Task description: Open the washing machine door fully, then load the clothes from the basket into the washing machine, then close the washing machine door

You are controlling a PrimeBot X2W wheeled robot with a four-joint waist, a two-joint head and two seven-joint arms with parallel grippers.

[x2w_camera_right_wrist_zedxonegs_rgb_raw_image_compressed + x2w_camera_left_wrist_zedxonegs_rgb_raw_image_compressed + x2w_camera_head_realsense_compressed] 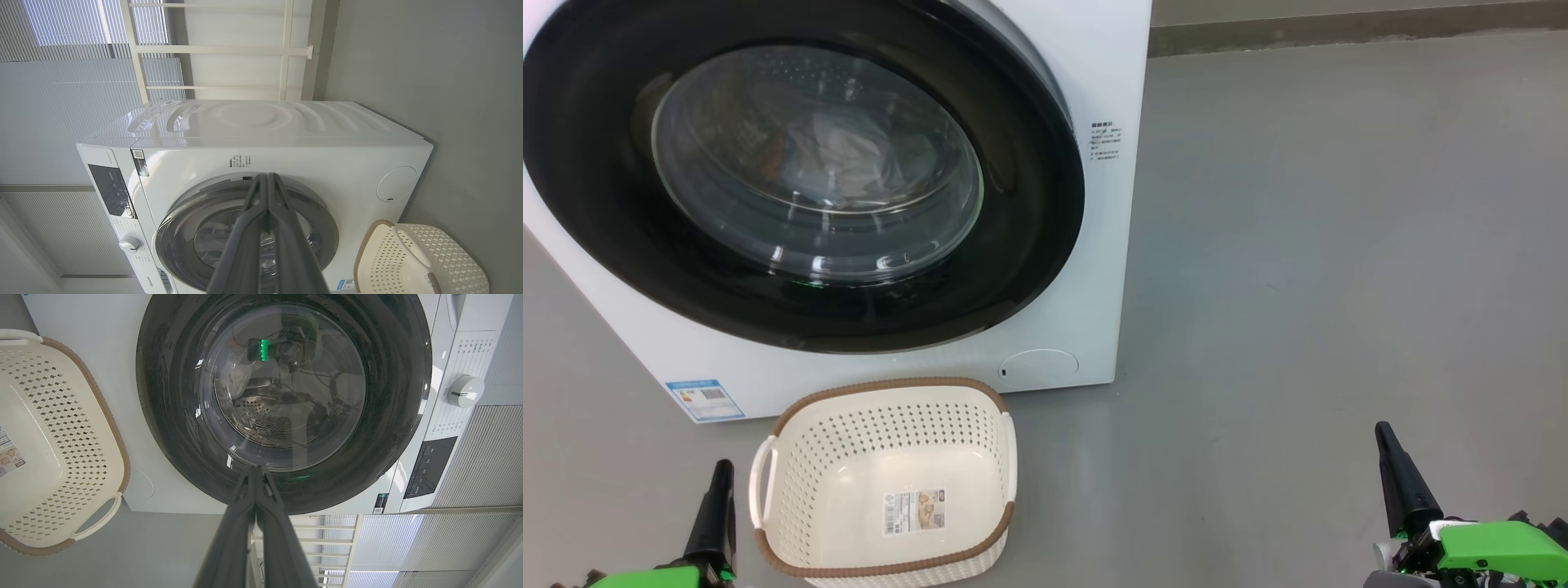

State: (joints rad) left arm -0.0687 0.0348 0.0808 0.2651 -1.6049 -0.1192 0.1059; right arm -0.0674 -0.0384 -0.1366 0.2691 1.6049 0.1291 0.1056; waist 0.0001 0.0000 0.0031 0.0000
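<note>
Washing machine door [1029, 204] sat shut on the washing machine [1107, 73], pale clothes [849, 159] behind its glass; the basket [890, 382] stood empty on the floor. Left end effector [720, 482] and right end effector [1388, 449], fingers pressed together and holding nothing, were probably parked because loading looked finished.

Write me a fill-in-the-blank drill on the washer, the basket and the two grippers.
The washing machine door is ____.
The basket holds only a ____ stuck to its bottom.
The left gripper and the right gripper are both ____.
The basket stands on the grey ____ before the washing machine.
Missing words: closed; label; shut; floor.
</note>
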